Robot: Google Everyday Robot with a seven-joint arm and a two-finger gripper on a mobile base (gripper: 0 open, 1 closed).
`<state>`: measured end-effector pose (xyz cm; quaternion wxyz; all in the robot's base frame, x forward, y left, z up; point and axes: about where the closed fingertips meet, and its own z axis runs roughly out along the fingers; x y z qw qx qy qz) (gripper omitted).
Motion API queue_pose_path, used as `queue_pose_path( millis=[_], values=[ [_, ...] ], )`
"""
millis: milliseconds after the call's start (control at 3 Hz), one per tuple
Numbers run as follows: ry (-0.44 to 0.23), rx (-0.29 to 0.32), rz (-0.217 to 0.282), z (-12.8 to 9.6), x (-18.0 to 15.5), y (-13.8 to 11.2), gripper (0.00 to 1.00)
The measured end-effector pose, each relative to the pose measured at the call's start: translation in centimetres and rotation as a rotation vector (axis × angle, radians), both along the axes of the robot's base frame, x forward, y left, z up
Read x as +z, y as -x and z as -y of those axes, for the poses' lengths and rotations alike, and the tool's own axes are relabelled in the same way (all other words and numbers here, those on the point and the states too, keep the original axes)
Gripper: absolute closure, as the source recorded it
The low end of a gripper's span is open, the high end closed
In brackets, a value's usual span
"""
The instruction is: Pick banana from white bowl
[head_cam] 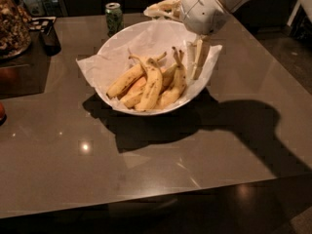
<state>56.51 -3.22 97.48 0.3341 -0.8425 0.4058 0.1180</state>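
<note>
The white bowl (146,110), lined with crinkled white paper (92,67), stands in the middle of the dark table. Several yellow, brown-speckled bananas lie in it, stems pointing to the back. A plump banana (153,84) lies on top in the middle, and another banana (176,82) lies at the right. My gripper (197,74) hangs from the white arm (204,9) and points down inside the bowl's right side, just right of the right banana's stem. It is open and holds nothing.
A green can (113,14) stands behind the bowl. A dark cup (50,40) and a heaped dish (12,23) are at the back left. A pale object (163,8) lies behind the arm. The table's front edge (146,204) is near.
</note>
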Motion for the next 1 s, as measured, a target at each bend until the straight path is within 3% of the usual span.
queue_pose_path(
  millis=[1000],
  values=[
    [-0.076,0.028,-0.060,-2.0,-3.0,-1.2,0.00]
  ],
)
